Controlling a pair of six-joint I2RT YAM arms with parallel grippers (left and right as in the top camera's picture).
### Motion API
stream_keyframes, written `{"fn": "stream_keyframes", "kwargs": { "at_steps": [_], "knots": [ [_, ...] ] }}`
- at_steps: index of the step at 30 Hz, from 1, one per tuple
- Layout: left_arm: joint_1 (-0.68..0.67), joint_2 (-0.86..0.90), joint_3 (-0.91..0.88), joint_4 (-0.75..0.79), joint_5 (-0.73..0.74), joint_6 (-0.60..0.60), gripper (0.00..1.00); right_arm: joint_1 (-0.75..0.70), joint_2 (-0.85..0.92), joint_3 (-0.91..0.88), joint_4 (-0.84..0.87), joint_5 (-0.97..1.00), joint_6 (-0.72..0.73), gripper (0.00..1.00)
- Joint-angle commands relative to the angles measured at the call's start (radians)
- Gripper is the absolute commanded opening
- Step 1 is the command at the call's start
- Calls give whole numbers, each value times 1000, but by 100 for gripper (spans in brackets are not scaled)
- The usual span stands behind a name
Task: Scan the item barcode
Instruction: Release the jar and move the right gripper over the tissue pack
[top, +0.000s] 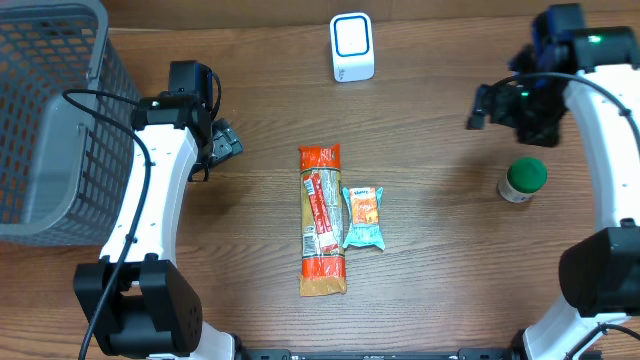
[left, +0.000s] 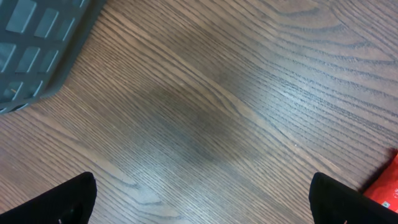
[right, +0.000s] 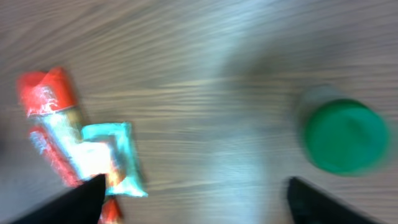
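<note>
Nothing scanned yet: left hand (left: 208, 202) and right hand (right: 194, 199) spread wide, empty; packets (top: 322, 220), jar (top: 523, 178) lie apart from scanner (top: 352, 47)

Grey basket (top: 50, 60) on the wooden table (top: 430, 270)
We've got the mesh basket at the table's left edge, its corner peeking into the left wrist view.

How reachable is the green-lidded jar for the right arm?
Probably yes: the right claw hangs open and empty close to the green-lidded jar, which stands alone with nothing between them.
</note>
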Motion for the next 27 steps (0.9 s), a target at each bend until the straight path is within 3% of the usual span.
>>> {"fn": "stream_keyframes", "kwargs": {
  "at_steps": [1,6,11,18,24,27],
  "knots": [
    [-5,-19,15,1,-14,11,100,39,6,-30,19,-141,-14,75],
    [-5,-19,15,1,-14,11,100,146,6,-119,72,-152,-13,74],
    [-5,-19,15,1,-14,12,100,265,6,-222,175,-158,-8,53],
    [-5,-19,15,1,-14,11,100,450,7,-352,384,-152,97,51],
    [-5,-19,15,1,-14,12,100,586,8,-454,600,-149,229,27],
    [-5,-19,15,1,-14,11,100,649,8,-494,701,-118,232,22]
  ]
}}
